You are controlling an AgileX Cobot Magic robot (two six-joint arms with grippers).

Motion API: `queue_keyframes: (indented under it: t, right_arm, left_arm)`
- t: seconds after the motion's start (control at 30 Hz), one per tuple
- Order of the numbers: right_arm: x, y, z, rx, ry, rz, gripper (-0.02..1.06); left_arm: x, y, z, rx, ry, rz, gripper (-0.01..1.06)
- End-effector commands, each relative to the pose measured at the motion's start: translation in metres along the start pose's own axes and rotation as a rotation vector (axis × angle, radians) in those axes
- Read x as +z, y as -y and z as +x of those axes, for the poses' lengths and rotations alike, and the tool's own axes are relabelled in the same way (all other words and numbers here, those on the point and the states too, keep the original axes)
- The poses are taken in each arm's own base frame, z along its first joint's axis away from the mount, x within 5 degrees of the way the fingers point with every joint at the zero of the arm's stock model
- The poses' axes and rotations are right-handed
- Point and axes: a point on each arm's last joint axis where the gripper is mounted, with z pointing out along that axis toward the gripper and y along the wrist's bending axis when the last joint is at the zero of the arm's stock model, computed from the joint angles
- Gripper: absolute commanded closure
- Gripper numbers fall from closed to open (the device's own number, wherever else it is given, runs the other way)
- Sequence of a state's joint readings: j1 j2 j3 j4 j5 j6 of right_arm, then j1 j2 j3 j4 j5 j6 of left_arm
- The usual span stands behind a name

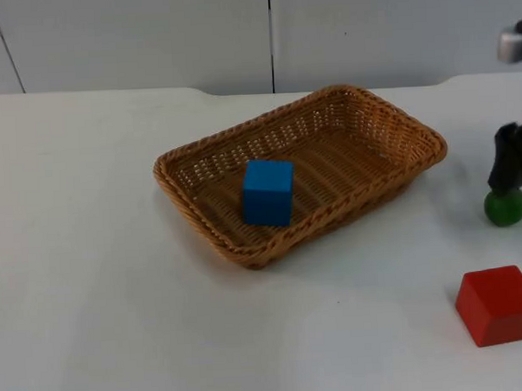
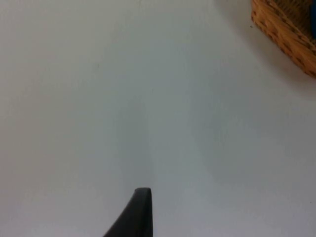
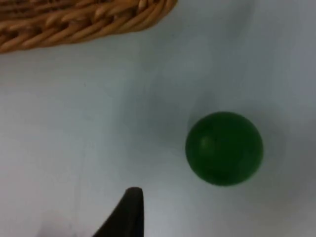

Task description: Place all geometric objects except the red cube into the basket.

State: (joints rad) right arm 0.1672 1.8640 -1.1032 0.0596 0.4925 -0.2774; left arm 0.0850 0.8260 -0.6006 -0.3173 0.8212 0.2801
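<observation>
Green ball sits directly under my right gripper at right frame edge, beside the basket. I cannot tell its finger state. My left gripper waits; fingers unclear.

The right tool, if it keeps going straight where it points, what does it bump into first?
Probably the green ball on the table, since the right tool sits right above it, though depth is unclear.

White table top — grey partition wall behind.
</observation>
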Motion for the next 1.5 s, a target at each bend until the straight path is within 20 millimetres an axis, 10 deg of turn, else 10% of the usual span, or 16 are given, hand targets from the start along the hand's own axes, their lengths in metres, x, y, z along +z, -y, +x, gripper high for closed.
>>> queue_keyframes:
  t: [0.0, 0.47, 0.8, 1.2, 1.47]
  right_arm:
    - [0.014, -0.001, -0.003, -0.024, 0.020, 0.009, -0.01]
    - [0.063, 0.000, 0.003, -0.016, 0.042, 0.021, 0.14]
    - [0.062, 0.000, 0.002, -0.015, 0.050, 0.023, 1.01]
    - [-0.028, 0.001, -0.016, -0.013, 0.145, 0.033, 1.05]
    - [-0.072, -0.048, -0.063, -0.124, 0.286, -0.031, 1.05]
  left_arm:
    - [-0.001, 0.000, 0.000, 0.013, 0.017, -0.005, 0.00]
    - [-0.001, 0.000, -0.001, 0.019, 0.021, -0.012, 0.00]
    - [-0.001, 0.000, -0.001, 0.019, 0.025, -0.013, 0.00]
    - [-0.001, 0.000, -0.001, 0.020, 0.025, -0.014, 0.00]
    - [-0.001, 0.000, -0.001, 0.015, 0.027, -0.009, 0.00]
